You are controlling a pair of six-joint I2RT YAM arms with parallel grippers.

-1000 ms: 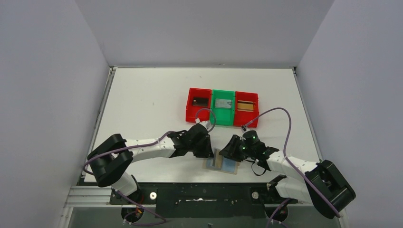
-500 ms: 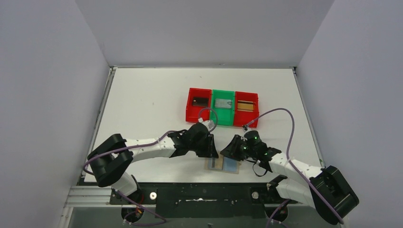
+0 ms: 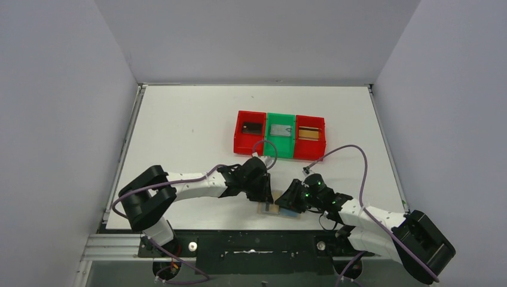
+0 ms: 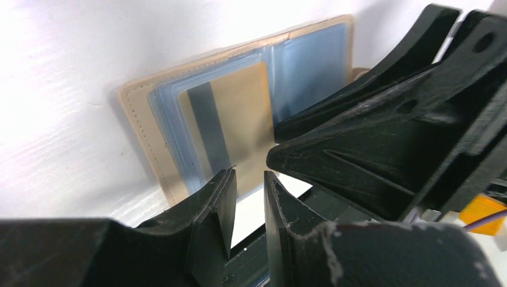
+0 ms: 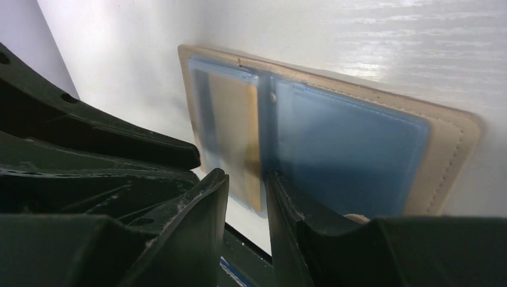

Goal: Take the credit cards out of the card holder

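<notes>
Card holder (image 3: 281,211) lies opened flat on the worktop (image 3: 179,131), at the near edge, roughly midway between the two arm bases. It has a tan outer border, and the pale blue-grey inner panels face up.

One credit card (image 4: 233,119) is visible. It is tan-gold with a dark stripe along one long side, and it sits in the panel on the left arm's side among the clear blue sleeves. The other panel shows blue sleeve only; cannot tell whether anything lies under it.

Left claw (image 4: 249,176) is low over the holder's near edge, tips just at the card's short end. Its fingers are parted by a slim gap — pale worktop shows through, nothing between them. Contact with the card cannot be resolved.

Right claw (image 5: 248,179) is also down at the near edge, tips either side of the fold line between the two panels. Its fingers are likewise slightly apart — the card's corner and bare worktop show through the gap, nothing visibly pinched.

The two claws sit close together over the holder, nearly tip to tip. Each fills a large part of the other's wrist view.

On the far half of the worktop, three trays stand in a touching row: left red tray (image 3: 250,139), green tray (image 3: 281,142), right red tray (image 3: 310,139). Each holds a small flat rectangle: dark, grey and tan, in that order. The row is well apart from the holder.
</notes>
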